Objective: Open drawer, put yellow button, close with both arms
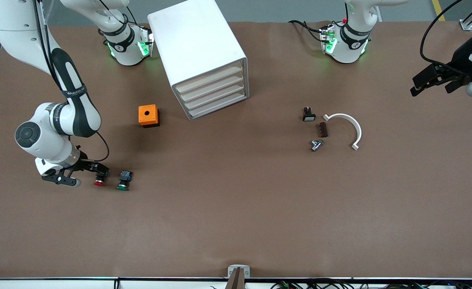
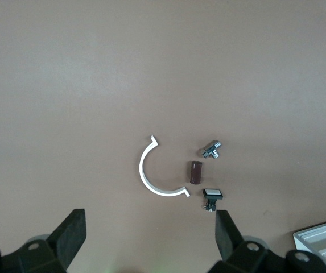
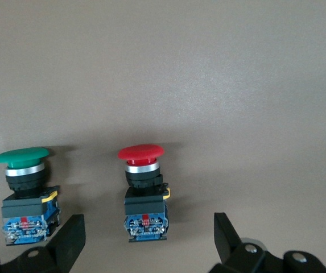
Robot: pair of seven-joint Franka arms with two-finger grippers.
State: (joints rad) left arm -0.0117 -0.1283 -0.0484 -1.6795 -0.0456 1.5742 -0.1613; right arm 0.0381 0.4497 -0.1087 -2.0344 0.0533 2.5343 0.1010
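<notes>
The white cabinet (image 1: 197,48) stands near the right arm's base, and its top drawer (image 1: 209,77) is shut like the three below. No yellow button shows in any view. My right gripper (image 1: 90,176) is open, low over the table at the right arm's end. In the right wrist view its fingers (image 3: 69,242) stand on either side of the blue body of a red-capped button (image 3: 141,152), apart from it. A green-capped button (image 3: 21,157) lies beside the red one. My left gripper (image 1: 434,84) is open and empty, up in the air at the left arm's end of the table.
An orange cube with a hole (image 1: 148,115) sits beside the cabinet. A white curved clip (image 1: 346,126), a brown block (image 1: 323,129), a metal fitting (image 1: 316,145) and a small black switch (image 1: 308,115) lie together toward the left arm's end. A cabinet corner (image 2: 325,242) shows in the left wrist view.
</notes>
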